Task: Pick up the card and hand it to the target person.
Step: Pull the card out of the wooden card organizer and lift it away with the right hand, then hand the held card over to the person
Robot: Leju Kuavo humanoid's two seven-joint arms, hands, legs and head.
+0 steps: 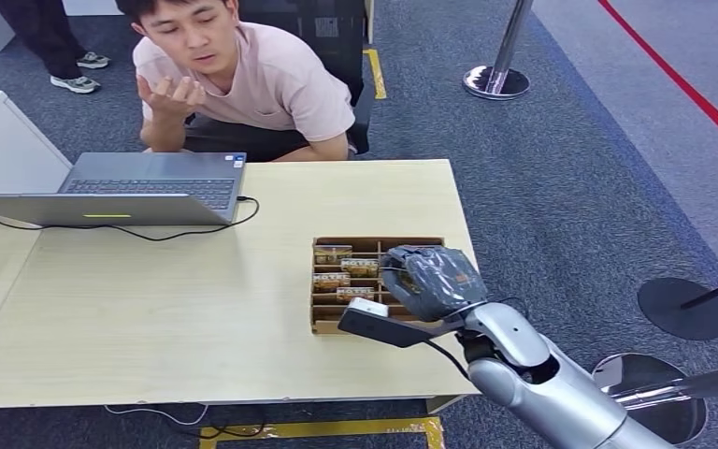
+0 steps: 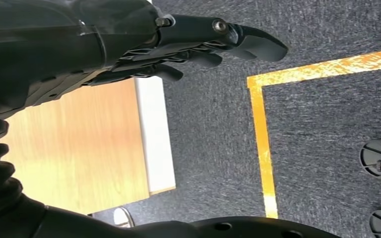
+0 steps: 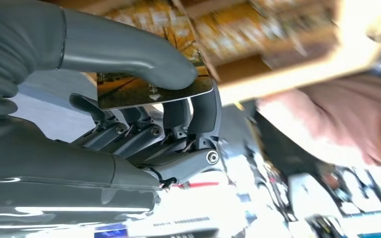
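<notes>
The right hand (image 1: 430, 281) was above the far right part of the wooden table (image 1: 196, 309), just over a brown cardboard box (image 1: 323, 323) with several compartments. Its back, under a grey cover, was turned up. In the right wrist view the thick grey thumb (image 3: 144, 59) pressed on the top of a card (image 3: 149, 91), and the dark fingers (image 3: 203, 111) held it from the other side, so this hand (image 3: 144, 129) was pinching the card. The card showed a yellow-brown picture with some small white print. Under the hand, in the box, lay more cards (image 1: 346, 268) with similar yellow-brown labels, in the compartments on the side toward the table's middle. From the wrist a flat dark camera part (image 1: 383, 327) with a small white block stuck out over the near edge of the box.

The left hand (image 2: 188, 44) hung low beside the table edge, over dark grey carpet (image 2: 213, 148) with a yellow tape line (image 2: 263, 148). Its fingers (image 2: 248, 39) were stretched out, a little apart, and held nothing.

Beyond the right hand and to its left, a person (image 1: 262, 75) in a pale pink shirt sat behind the far edge of the table, with one hand raised near the chin. An open grey laptop (image 1: 140, 187) stood in front of this person, well apart from the box, with a black cable (image 1: 150, 234) running along the table beside it.
</notes>
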